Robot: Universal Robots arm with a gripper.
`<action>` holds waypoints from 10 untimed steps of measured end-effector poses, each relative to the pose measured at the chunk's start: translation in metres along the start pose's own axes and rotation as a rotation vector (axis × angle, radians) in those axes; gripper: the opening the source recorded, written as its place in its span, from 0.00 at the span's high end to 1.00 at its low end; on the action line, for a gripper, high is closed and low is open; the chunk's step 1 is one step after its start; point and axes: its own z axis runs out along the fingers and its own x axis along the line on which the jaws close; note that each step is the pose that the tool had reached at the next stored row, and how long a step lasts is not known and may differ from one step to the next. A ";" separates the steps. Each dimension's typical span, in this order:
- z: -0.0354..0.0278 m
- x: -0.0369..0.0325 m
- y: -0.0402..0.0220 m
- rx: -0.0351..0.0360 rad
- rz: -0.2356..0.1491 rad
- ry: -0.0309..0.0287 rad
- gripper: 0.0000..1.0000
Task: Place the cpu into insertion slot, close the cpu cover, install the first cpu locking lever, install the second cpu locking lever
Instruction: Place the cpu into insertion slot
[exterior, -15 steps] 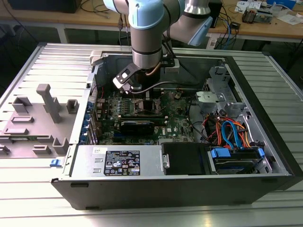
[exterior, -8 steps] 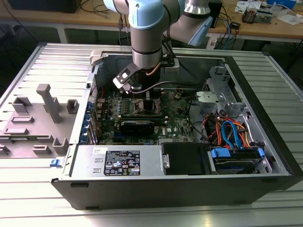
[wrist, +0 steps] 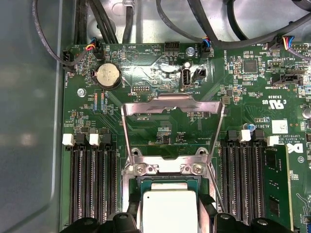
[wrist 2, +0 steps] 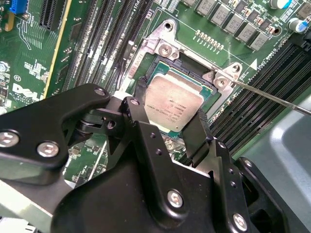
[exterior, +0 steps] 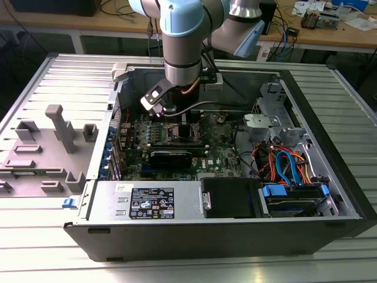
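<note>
The cpu (wrist 2: 172, 103), a square chip with a dull silver top, sits level in or just above the insertion slot (wrist 2: 190, 67), whose dark frame shows around it. My gripper (wrist 2: 167, 109) is part open around the cpu, one black finger (wrist 2: 140, 92) by each of two opposite edges. In the first wrist view the cpu (wrist: 168, 209) lies between the fingers (wrist: 207, 213). The cpu cover (wrist: 172, 103) stands swung open past the slot's hinge side. A thin wire lever (wrist 2: 272, 97) sticks out beside the slot. In the exterior view the arm's wrist (exterior: 182, 65) reaches down into the computer case.
Long black memory slots (wrist: 92, 179) flank the socket on both sides. A coin battery (wrist: 107, 75) and cable plugs sit beyond the cover. The case holds a black card (exterior: 171, 158), a power supply (exterior: 150, 203) and a drive bay with blue and orange cables (exterior: 288, 165). A grey fixture (exterior: 53, 135) stands at the exterior view's left.
</note>
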 end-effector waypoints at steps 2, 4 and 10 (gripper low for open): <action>0.0000 0.0000 0.0000 0.0000 0.000 0.0001 0.45; 0.0002 0.0000 0.0000 -0.0001 0.000 0.0004 0.45; 0.0002 0.0000 0.0000 -0.0002 0.000 0.0003 0.38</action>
